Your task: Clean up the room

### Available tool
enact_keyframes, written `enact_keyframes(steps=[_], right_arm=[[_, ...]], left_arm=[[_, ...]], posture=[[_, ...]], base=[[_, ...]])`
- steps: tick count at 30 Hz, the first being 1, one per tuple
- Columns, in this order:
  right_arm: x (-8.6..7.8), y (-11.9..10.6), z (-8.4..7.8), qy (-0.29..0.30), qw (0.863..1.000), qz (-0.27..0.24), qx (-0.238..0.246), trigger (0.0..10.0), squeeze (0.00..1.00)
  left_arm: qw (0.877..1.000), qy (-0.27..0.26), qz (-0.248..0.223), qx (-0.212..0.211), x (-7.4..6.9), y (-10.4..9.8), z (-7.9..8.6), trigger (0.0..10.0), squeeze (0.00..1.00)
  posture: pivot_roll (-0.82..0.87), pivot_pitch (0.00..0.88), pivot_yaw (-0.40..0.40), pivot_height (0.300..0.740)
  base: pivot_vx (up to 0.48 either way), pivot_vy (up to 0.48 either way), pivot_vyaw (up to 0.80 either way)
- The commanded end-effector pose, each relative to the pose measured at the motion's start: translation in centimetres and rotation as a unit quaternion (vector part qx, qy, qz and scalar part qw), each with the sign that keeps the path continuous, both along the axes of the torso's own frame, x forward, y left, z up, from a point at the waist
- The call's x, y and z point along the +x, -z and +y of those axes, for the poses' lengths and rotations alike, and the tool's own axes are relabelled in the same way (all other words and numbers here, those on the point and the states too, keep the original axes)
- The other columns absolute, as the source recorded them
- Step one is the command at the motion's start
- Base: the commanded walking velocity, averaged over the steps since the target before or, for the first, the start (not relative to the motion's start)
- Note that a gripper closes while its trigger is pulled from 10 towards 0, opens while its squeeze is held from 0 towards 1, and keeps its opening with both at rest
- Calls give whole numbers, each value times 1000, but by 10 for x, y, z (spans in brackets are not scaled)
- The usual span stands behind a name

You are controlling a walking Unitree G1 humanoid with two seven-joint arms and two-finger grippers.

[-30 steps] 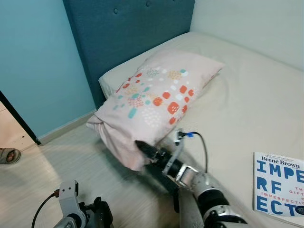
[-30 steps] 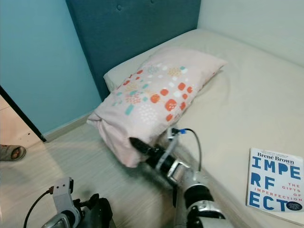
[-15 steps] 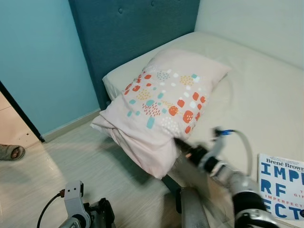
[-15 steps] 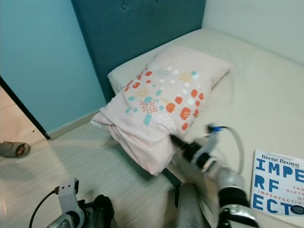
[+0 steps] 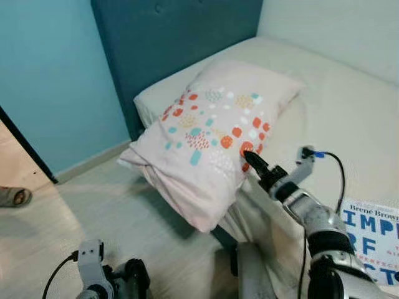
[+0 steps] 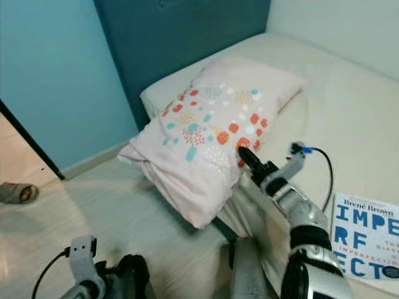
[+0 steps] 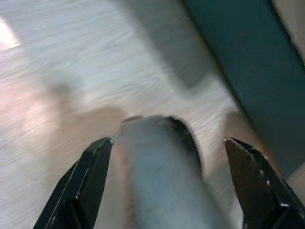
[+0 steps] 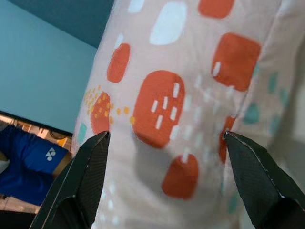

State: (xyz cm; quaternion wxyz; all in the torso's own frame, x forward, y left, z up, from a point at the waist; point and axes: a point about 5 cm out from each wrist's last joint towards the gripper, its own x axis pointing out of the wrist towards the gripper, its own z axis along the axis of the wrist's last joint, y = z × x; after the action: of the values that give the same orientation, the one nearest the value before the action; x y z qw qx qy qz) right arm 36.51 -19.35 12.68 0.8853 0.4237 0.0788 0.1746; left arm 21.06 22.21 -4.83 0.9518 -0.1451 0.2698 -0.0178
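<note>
Teal wall [image 5: 50, 81] stood at far left, with a sandalled foot [image 5: 12, 197] of a person at the edge of the pale wood-grain floor [image 5: 93, 224]. Left gripper [image 7: 176, 191] hung low over that floor, idle, its two black fingers spread wide with nothing between them.

Next came the dark blue padded headboard [image 5: 174, 50] and the cream mattress [image 5: 349, 106]. Soft pale-pink pillow with orange, teal and white blotches [image 5: 215, 134] lay at the head of the bed, one end up on the mattress, the other end drooping off the bed's edge toward the floor in loose folds.

Right gripper [image 5: 251, 161] was at the pillow's near side, by the orange patches; in the wrist view its fingers [image 8: 90, 176] stood apart with printed fabric [image 8: 162, 114] between and ahead of them, not clenched on anything.

White paperback with blue block lettering [image 6: 365, 240] lay flat on the mattress at far right, well apart from the pillow.

Judgement: pillow should be light, limp and compressible, not fragile; cotton cover likely slides on itself. A pinch on the cover alone would probably just stretch the cloth. Better hold looks like a deep bite on the drooping corner or the thick side seam, gathering filling as well.
</note>
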Motion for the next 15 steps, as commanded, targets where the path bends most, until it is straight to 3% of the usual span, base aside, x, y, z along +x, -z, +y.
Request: enact_keyframes(steps=[1,11,13,15], right_arm=[[5,2,1,33,999,21,8,10000,0],[15,-1,10,65,997,49,-10,10000,0],[16,-1,15,59,997,47,4,10000,0],[16,0,30,24,998,42,34,10000,0]], left_arm=[[999,-2,37,0,-25,12,10,10000,0],[1000,6,27,11,-43,12,24,10000,0],[1000,10,26,14,-46,12,26,10000,0],[999,13,25,15,-48,11,27,10000,0]], posture=[[46,303,45,481],[79,365,59,481],[87,375,59,481],[96,387,65,481]], base=[[0,0,0],[0,0,0],[0,0,0],[0,0,0]])
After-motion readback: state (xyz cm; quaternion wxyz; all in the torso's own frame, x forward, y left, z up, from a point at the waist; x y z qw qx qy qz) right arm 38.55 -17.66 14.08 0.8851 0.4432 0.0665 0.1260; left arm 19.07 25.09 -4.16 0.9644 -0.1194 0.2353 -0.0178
